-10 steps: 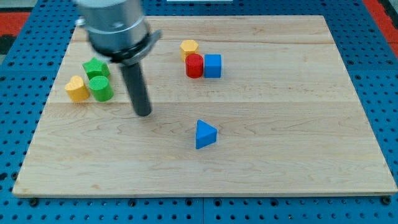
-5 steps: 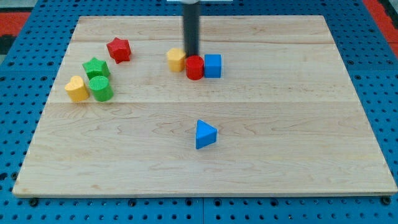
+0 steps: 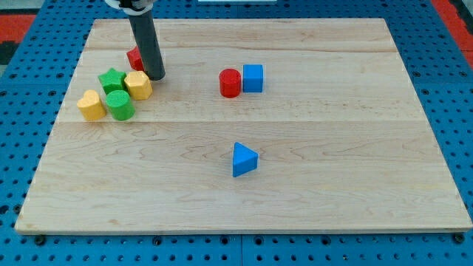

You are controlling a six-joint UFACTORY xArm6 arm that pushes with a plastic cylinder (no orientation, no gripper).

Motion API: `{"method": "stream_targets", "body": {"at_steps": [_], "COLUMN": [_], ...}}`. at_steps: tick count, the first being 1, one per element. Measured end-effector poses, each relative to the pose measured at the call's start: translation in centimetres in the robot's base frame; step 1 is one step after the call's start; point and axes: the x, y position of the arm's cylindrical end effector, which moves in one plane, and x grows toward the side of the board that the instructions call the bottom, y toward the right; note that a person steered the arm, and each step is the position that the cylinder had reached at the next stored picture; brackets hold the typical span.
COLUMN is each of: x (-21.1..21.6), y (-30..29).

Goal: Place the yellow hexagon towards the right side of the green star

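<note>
Rod tip [image 3: 154,76], a bare end with no claw to open or close, is seen just right of the yellow hexagon [image 3: 138,85]. That hexagon is pressed against the green star [image 3: 112,79] on its left. Further pushing risks displacing the star, the green cylinder [image 3: 120,105] or the red star [image 3: 134,58].

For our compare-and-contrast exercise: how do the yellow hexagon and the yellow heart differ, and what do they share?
The yellow hexagon has six flat sides; the yellow heart is rounded with a notch. The hexagon sits right of the green star, just below my tip; the heart lies at the cluster's left end, beside the green cylinder. Both are yellow and similar in size.
</note>
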Motion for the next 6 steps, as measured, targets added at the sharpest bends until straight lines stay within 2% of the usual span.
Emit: {"method": "stream_targets", "body": {"at_steps": [4,5,6], "x": [-0.4,-3.1,-8.9], "y": [0.8,3.7,5.9]}}
